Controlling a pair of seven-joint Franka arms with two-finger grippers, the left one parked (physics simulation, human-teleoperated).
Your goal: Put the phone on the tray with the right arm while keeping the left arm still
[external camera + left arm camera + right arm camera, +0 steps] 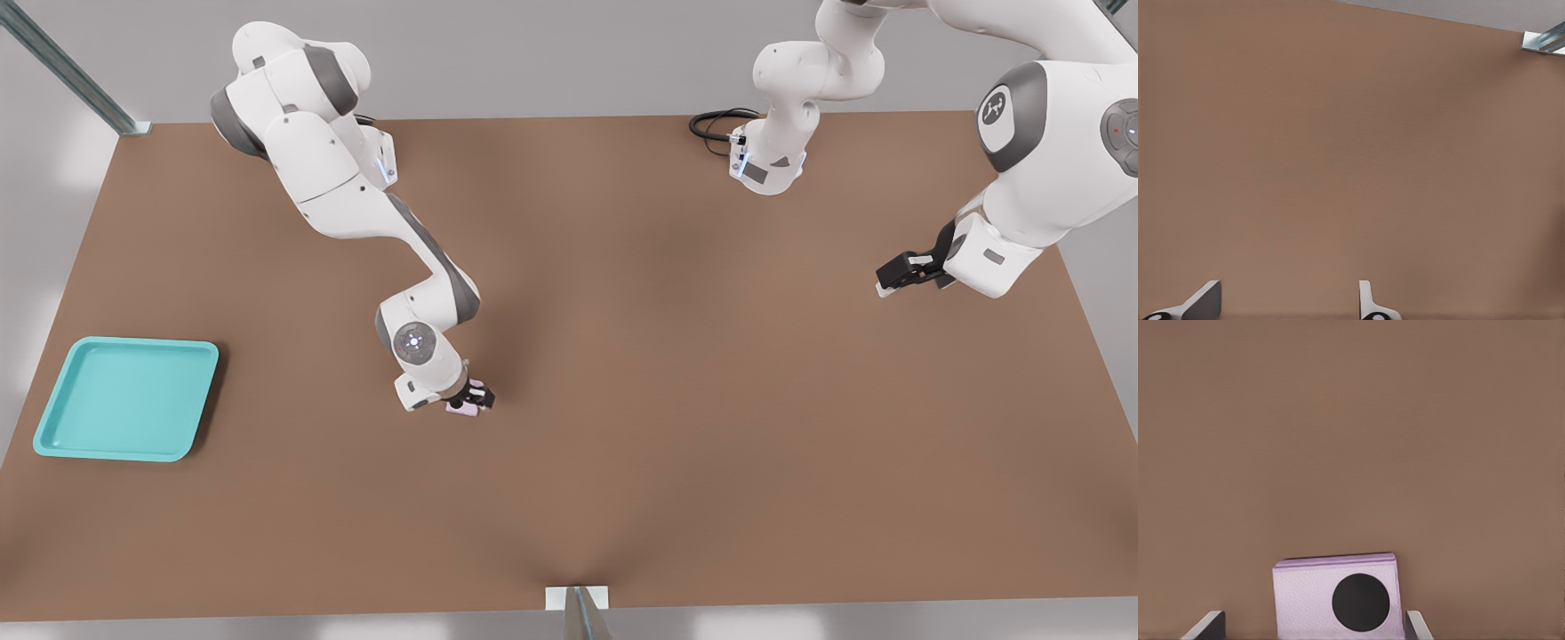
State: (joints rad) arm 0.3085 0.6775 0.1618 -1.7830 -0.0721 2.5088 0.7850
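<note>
The pale lilac phone (460,408) lies on the brown table near the middle, slightly toward the front view's left. My gripper (471,396) is down over it, fingers on either side. In the right wrist view the phone (1338,600) shows one black camera circle and sits between the fingers of my gripper (1313,618); one finger (1416,627) is at its edge, the other (1208,625) stands well apart, so the gripper is open. The turquoise tray (124,396) lies empty far toward the front view's left, near the table's edge.
The parked arm's black gripper (907,270) hangs over the table at the front view's right. A black cable (714,124) loops at that arm's base at the back. A metal post (578,610) stands at the table's front edge. Bare tabletop lies between phone and tray.
</note>
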